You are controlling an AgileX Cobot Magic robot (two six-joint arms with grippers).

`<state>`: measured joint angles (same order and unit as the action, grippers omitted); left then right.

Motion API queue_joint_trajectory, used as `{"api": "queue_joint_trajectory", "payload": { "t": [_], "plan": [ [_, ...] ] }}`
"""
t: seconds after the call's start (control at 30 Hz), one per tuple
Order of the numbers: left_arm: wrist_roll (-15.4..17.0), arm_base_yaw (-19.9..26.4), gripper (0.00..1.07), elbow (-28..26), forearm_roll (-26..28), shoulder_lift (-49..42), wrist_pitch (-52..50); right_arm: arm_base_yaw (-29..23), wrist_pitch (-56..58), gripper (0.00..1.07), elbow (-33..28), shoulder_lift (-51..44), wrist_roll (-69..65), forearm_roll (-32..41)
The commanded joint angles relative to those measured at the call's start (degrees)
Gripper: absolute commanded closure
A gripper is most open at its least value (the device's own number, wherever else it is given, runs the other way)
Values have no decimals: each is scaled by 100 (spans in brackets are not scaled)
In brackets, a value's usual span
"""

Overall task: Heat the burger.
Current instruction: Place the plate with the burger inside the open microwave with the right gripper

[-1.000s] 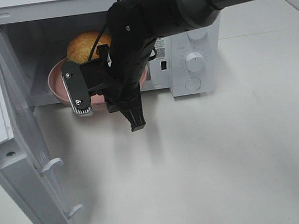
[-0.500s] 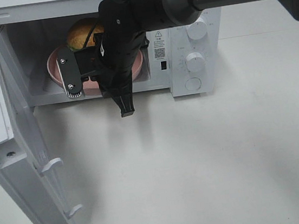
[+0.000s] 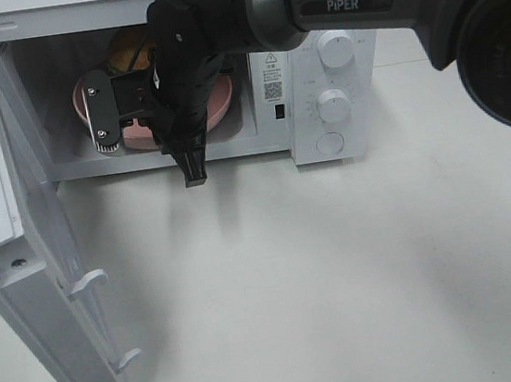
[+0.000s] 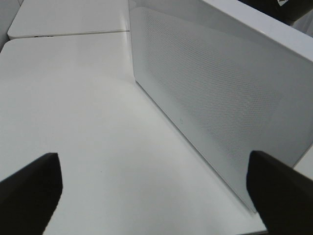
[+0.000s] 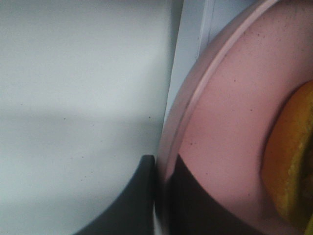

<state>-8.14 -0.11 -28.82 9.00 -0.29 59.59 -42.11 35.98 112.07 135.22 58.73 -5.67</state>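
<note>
1. Compared with the earlier frames, the plate (image 3: 84, 98) and the burger (image 3: 125, 47) have travelled further into the microwave (image 3: 325, 61). The right arm has followed and now covers most of the bun in the high view.
2. Right claw (image 5: 162, 171): closed hard on the near rim of the plate, one finger on each side of the rim. It does not touch the burger.
3. Left claw (image 4: 155, 196): spread wide and empty, hovering above the counter (image 4: 73, 112) beside the outer face of the open door (image 4: 220, 98).
4. Governing relation: the burger sits on the plate on the side away from the grip, so it lies beyond the right claw, toward the back of the oven chamber. The plate is round (no long axis to align), so only depth along the reach matters. The right arm is the nearer one, since it is the one carrying the load. The left arm stands outside, by the door.
5. View differences:
   - The high view shows how far inside the plate sits and that the door stands fully open, as well as the right claw at the plate's near rim.
   - The right wrist view shows the clamp on the rim and a sliver of bun (image 5: 293, 161), but not whether the plate rests on the chamber floor. That cannot be told.
   - Only the left wrist view shows the left claw.
</note>
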Motion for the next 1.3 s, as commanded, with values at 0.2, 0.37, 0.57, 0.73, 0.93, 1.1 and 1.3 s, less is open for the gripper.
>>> {"api": "queue_joint_trajectory", "payload": {
  "t": [0.2,0.37,0.57,0.73,0.93,1.1,1.3],
  "plan": [
    [6,6,12,11,6,-132,-11,11,-246,107,579,195,17,-327],
    [6,6,12,11,6,-132,-11,74,-212,107,837,361,17,-269],
    [6,6,12,11,6,-132,-11,143,-241,107,905,413,63,-338],
    [6,6,12,11,6,-132,-11,143,-264,107,934,430,86,-355],
    [6,6,12,11,6,-132,-6,143,-258,104,991,498,86,-338],
    [6,6,12,11,6,-132,-6,143,-269,98,1020,533,218,-332],
    [6,6,12,11,6,-132,-6,126,-269,94,1020,544,304,-292]
  ]
}}
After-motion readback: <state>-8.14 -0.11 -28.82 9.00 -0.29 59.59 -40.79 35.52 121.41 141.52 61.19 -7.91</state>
